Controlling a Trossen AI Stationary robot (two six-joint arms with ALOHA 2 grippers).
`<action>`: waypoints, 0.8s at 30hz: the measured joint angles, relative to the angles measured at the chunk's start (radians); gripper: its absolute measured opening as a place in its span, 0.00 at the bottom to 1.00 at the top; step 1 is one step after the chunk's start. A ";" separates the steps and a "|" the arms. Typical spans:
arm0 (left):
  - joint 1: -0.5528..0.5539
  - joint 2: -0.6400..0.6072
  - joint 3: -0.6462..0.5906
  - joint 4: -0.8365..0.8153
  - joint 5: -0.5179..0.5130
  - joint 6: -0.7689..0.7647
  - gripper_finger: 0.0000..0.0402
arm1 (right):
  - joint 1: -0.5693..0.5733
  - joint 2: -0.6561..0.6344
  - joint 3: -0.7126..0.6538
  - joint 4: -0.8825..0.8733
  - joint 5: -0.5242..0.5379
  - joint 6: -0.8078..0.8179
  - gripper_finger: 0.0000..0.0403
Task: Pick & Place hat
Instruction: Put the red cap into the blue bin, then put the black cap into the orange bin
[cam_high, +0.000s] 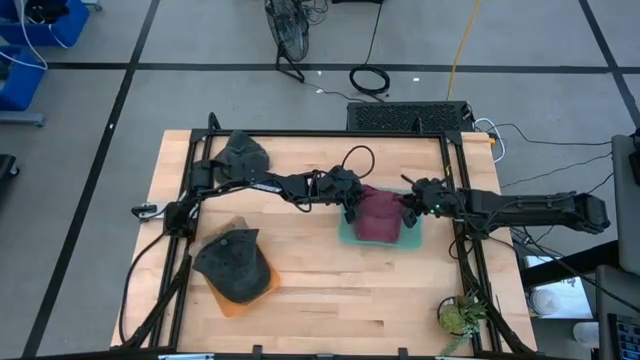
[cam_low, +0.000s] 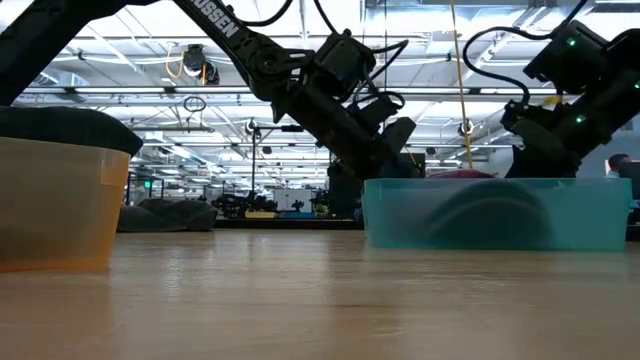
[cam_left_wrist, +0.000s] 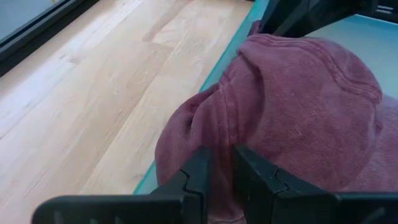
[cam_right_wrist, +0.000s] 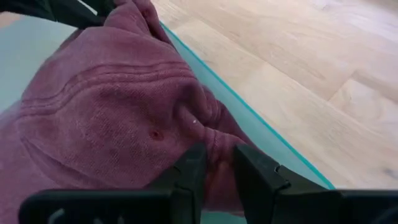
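You've got three hats on the counter (cam_high: 330, 290) right now: one maroon hat (cam_high: 381, 217) sitting in the teal bin (cam_high: 345, 235) near the middle, one dark hat (cam_high: 235, 264) resting on the orange bin (cam_high: 232, 304) at the front left, and one more dark hat (cam_high: 241, 152) lying loose at the back left corner. That's two bins, one teal, one orange. Both your arms are on the maroon hat, one from each side. Your left gripper (cam_left_wrist: 219, 167) is narrow, fingers pinched on a fold of the maroon fabric at the hat's left edge. Your right gripper (cam_right_wrist: 216, 163) is narrow too, clamped on a fold at the right edge, just inside the teal rim. One small potted plant (cam_high: 460, 317) sits at the front right corner.
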 joint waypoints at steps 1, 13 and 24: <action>0.000 0.000 0.000 0.001 -0.001 0.000 0.18 | 0.000 -0.010 0.000 0.014 0.000 -0.011 0.18; 0.001 -0.025 -0.001 0.019 0.023 0.039 0.18 | 0.000 -0.111 0.042 0.066 0.002 -0.093 0.18; 0.021 -0.417 0.000 -0.539 -0.187 0.354 0.18 | 0.002 -0.165 0.042 0.104 -0.153 -0.121 0.18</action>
